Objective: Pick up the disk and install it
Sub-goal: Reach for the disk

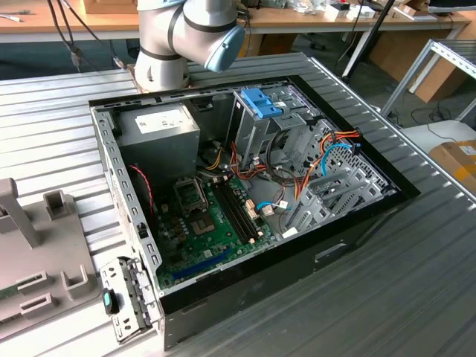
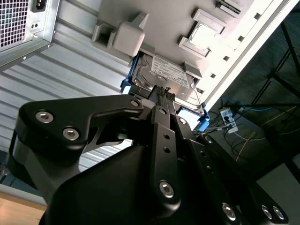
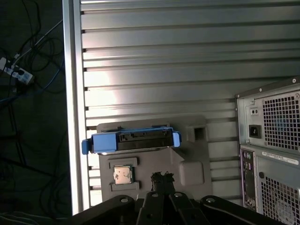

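Black gripper [image 2: 161, 92] links crowd the foreground in both wrist views, and the fingers [image 3: 161, 177] look drawn together at their tips, clamping nothing. Just beyond those tips lies the disk [image 3: 131, 140], flat on a grey holder plate [image 3: 192, 164], label side up in the second wrist view [image 2: 171, 75]. Its light blue bracket [image 3: 86, 146] frames it and juts out at both ends. In the first wrist view a strip of bare plate separates the fingertips from the disk, so the two are near but apart. A small square chip [image 3: 123, 174] sits in a pocket of the same plate, beside the disk.

Ribbed metal forms the surface [image 3: 164, 56] under the plate. The open computer case [image 1: 297, 275] rests on it too, well apart from the disk, its rear panel [image 3: 272, 154] towards the plate. In the exterior view the robot arm [image 1: 186, 37] rises behind the case, with wooden benches [image 1: 74, 18] beyond and a cardboard box [image 1: 457, 160] at the exterior view's right. Loose cables [image 3: 18, 75] trail on the dark floor past the surface's edge.
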You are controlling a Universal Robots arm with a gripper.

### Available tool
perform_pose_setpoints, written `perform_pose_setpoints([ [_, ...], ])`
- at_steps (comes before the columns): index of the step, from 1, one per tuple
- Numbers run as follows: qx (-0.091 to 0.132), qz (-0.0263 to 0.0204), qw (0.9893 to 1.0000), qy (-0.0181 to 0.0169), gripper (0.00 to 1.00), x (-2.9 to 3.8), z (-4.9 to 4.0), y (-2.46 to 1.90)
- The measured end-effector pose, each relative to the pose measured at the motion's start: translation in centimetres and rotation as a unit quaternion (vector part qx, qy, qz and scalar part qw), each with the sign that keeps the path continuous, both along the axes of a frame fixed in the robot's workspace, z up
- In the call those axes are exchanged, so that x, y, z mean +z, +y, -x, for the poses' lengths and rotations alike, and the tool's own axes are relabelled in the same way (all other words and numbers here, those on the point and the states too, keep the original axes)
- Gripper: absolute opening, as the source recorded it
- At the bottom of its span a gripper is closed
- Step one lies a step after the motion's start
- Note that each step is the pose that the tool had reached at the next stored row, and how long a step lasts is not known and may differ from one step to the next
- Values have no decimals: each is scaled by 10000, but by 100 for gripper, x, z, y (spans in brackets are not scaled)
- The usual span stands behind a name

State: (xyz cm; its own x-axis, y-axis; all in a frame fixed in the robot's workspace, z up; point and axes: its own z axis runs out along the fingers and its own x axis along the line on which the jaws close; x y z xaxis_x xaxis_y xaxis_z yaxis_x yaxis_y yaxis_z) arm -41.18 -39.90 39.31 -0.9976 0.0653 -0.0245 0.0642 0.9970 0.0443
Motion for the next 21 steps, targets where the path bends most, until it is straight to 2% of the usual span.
perform_pose_setpoints([
  [6, 0, 0, 10000, 0, 11, 0, 1, 0],
  [9, 0, 0, 10000, 0, 11, 0, 49, 0],
  [14, 0, 0, 10000, 0, 11, 0, 52, 0],
  [16, -1, 0, 10000, 0, 11, -1, 53, 15],
  [18, 0, 0, 10000, 0, 11, -4, 55, 67],
  [20, 0, 0, 10000, 0, 11, -6, 58, 98],
  [21, 0, 0, 10000, 0, 11, -8, 62, 134],
])
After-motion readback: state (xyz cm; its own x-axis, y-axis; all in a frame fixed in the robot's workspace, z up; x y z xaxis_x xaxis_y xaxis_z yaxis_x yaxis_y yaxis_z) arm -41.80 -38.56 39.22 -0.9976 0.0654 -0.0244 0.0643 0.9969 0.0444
